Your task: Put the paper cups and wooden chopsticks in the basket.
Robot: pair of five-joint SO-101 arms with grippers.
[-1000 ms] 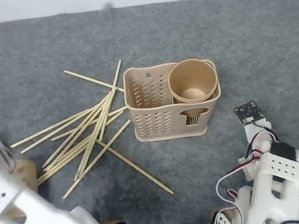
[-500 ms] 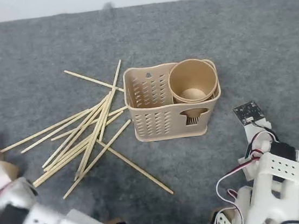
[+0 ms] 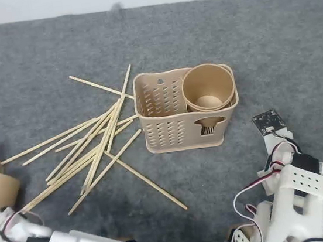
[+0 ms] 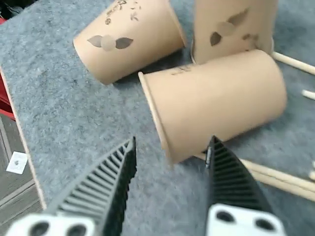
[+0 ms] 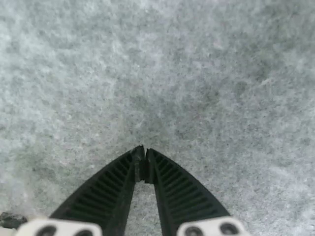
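Our left end effector (image 4: pixel 172 142) hangs spread at the rim of a paper cup (image 4: pixel 221 98) lying sideways. We should straddle its wall squarely and close gently; the basket (image 3: pixel 175 134) stands well apart.

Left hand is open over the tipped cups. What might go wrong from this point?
1. The nearest paper cup lies on its side, and the open left hand appears lined up on its rim, so closing may crush it or roll it away.
2. Chopsticks lie right beside that cup; lifting it could drag or scatter them.
3. Another cup lies close by and could get bumped.
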